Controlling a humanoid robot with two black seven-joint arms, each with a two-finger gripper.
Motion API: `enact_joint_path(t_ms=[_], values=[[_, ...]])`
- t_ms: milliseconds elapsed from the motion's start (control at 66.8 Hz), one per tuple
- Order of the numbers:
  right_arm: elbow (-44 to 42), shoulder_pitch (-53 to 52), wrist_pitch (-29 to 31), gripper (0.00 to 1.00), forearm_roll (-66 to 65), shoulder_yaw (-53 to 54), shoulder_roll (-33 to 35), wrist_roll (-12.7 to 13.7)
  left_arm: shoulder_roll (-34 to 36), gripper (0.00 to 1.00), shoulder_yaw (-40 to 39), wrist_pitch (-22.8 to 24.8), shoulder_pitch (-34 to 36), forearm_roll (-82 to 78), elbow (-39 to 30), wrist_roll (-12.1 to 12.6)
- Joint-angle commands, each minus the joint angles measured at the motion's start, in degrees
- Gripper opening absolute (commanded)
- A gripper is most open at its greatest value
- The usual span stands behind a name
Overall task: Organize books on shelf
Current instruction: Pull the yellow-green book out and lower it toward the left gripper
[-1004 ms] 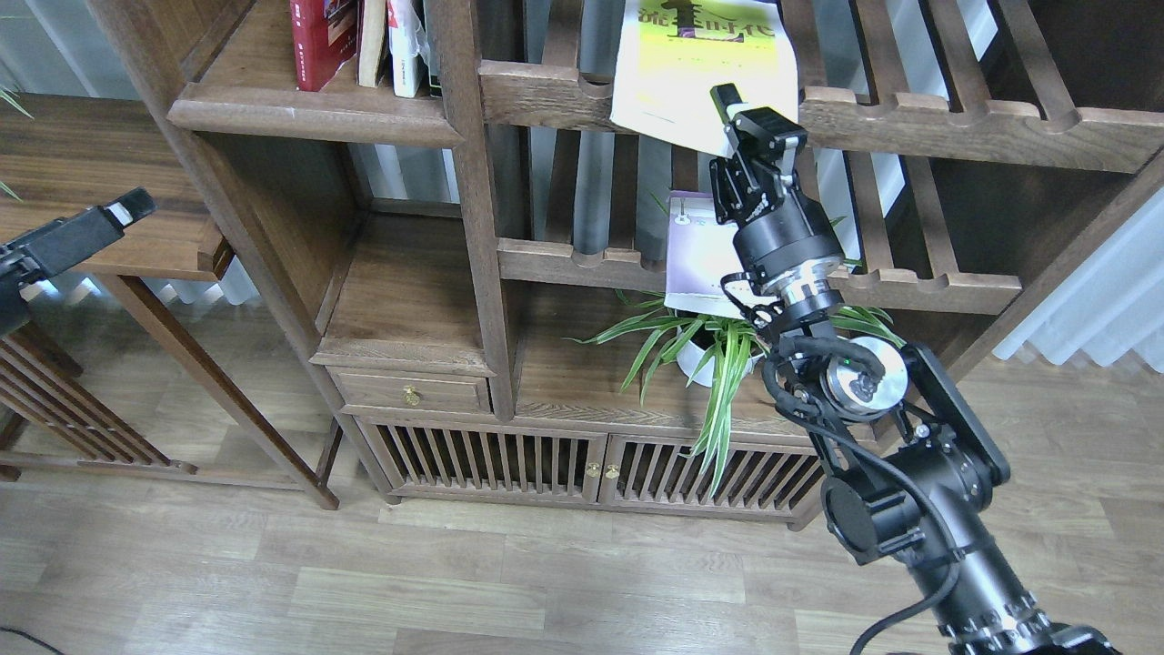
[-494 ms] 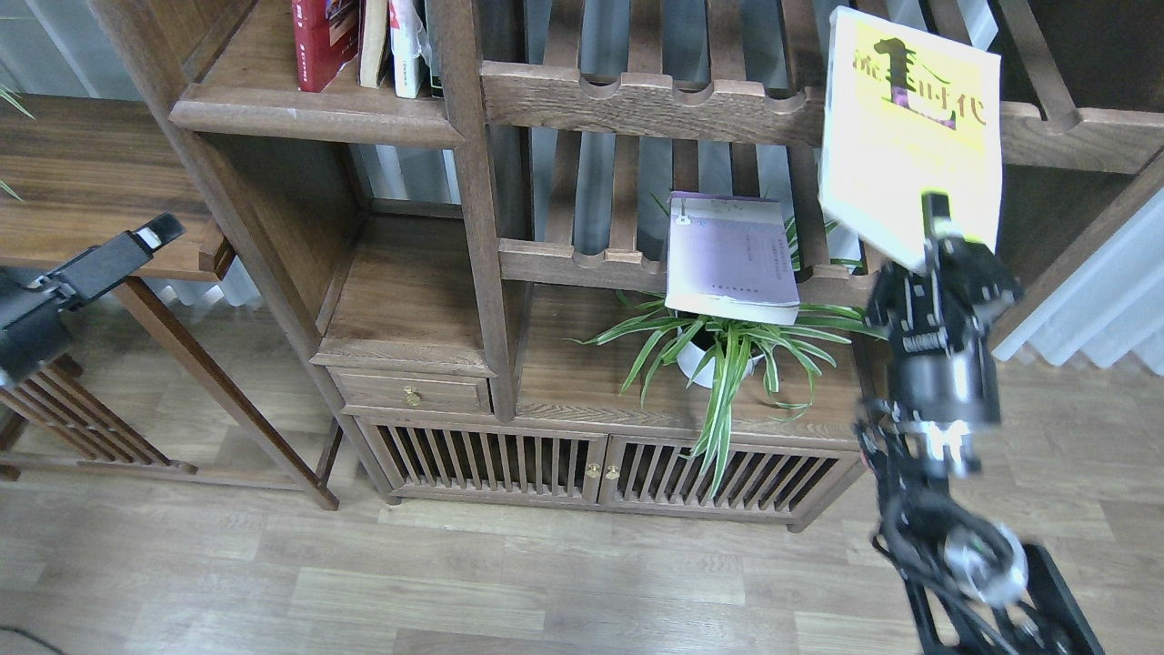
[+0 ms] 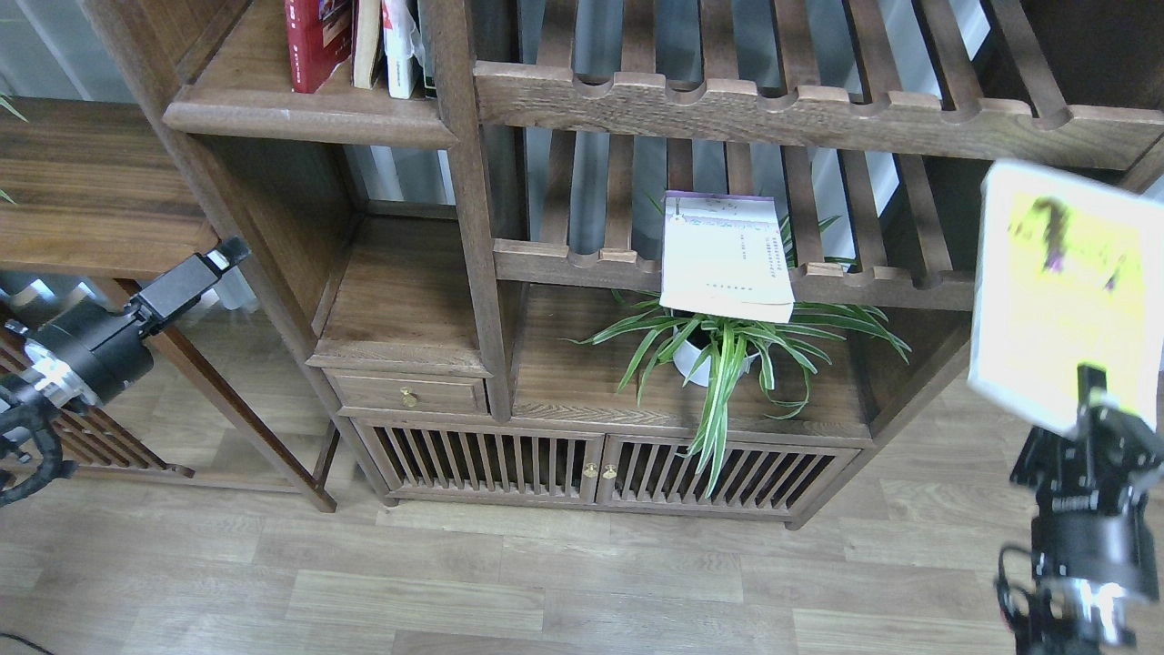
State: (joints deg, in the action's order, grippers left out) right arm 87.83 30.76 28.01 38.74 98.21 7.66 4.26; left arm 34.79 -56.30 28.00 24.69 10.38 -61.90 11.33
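The tall dark-brown wooden bookcase [image 3: 473, 273] filled most of the view. Up at eleven o'clock sat the solid flat dark-brown wooden shelf [image 3: 309, 114] with its rounded front lip, and on it stood the thick dark-red paperback [image 3: 306, 36], upright, pressed against a row of thin pale books [image 3: 386, 41] just beside it. Across twelve to two o'clock ran the upper slatted rack with the notched front rail [image 3: 800, 105].

Out at three o'clock, well apart from the shelf, was the yellow-green paperback [image 3: 1059, 291], held upright with its cover facing the camera, blurred, its dark lettering unreadable. Right below it, at four o'clock, the right hand [image 3: 1091, 409] was clamped on that book's lower edge, fingers closed against it.

Dead centre, the pale lavender-white paperback [image 3: 726, 255] lay on the lower slatted rack [image 3: 818, 282], its front edge hanging over the rail. Directly below it, at six o'clock of the book, the green striped spider plant in a white pot [image 3: 718, 350] sat on the cabinet tabletop [image 3: 582, 382], leaves spilling over the slatted doors.

At nine o'clock the left hand [image 3: 214, 268] pointed towards the bookcase, touching nothing; it was seen too side-on and dark to tell whether its fingers were apart or together.

Smallest of all, a brass drawer knob [image 3: 408, 398] showed at eight o'clock of centre.
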Motion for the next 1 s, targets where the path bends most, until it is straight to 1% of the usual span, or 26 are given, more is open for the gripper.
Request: enact_joint_path(t_ms=[0,60,135,300,359,389,434,449,464,479,524,644,704,749,989], values=[[-2.66,2.28,-0.01,0.05,-0.07,-0.48,0.08,2.94,-2.7,1.0,0.66,0.0,-0.26,0.17,0.29,-0.08],[-3.8,3.07,-0.01,0.05,-0.16,-1.0,0.08,4.44,-4.46,1.0,1.54,0.0,-0.96,0.25,0.29,0.01],[-4.77,3.43,-0.01,0.05,-0.51,-2.06,0.17,5.58,-6.92,1.0,2.77,0.0,-1.84,0.25,0.29,0.1],[-8.11,3.52,-0.01,0.05,-2.18,-6.89,0.43,5.94,-12.55,1.0,6.11,0.0,-7.29,0.34,0.2,0.54],[-9.51,3.17,-0.01,0.06,-3.41,-9.0,0.52,6.2,-14.04,1.0,6.73,0.0,-8.69,0.43,0.29,1.59],[-10.74,2.64,-0.01,0.06,-4.46,-10.84,0.61,6.46,-15.18,1.0,6.99,0.0,-9.57,1.39,0.29,3.34],[-11.45,2.37,-0.01,0.06,-5.08,-12.08,0.78,6.64,-16.06,1.0,6.99,0.0,-10.1,2.8,0.29,4.84],[-11.71,2.11,-0.01,0.06,-5.43,-13.3,0.96,6.81,-16.76,0.99,7.17,0.0,-10.36,4.19,0.2,6.24],[-11.89,1.94,-0.01,0.06,-5.52,-13.75,0.96,6.81,-17.03,0.99,7.26,0.0,-10.54,4.99,0.2,6.77],[-12.15,1.15,-0.01,0.06,-5.78,-16.1,0.96,6.9,-18.42,0.98,8.21,0.0,-10.8,8.91,0.03,9.39],[-12.15,0.27,-0.01,0.06,-5.7,-18.23,1.13,7.08,-18.96,0.97,9.1,0.0,-10.72,12.72,-0.06,11.08],[-12.15,-2.02,-0.01,0.06,-5.7,-22.97,1.31,7.25,-18.79,0.95,11.21,0.0,-10.63,20.81,-0.85,13.28],[-12.15,-3.6,-0.01,0.06,-5.61,-25.61,1.31,7.25,-18.7,0.95,11.91,0.0,-10.63,22.83,-1.29,14.51],[-12.15,-4.74,-0.01,0.06,-5.7,-27.28,1.4,7.25,-18.53,0.95,12.09,0.0,-10.8,23.72,-1.56,14.95],[-12.15,-8.43,-0.01,0.06,-5.79,-36.86,1.57,7.52,-18.35,0.95,15.25,0.0,-12.82,29.08,-2.79,15.13]])
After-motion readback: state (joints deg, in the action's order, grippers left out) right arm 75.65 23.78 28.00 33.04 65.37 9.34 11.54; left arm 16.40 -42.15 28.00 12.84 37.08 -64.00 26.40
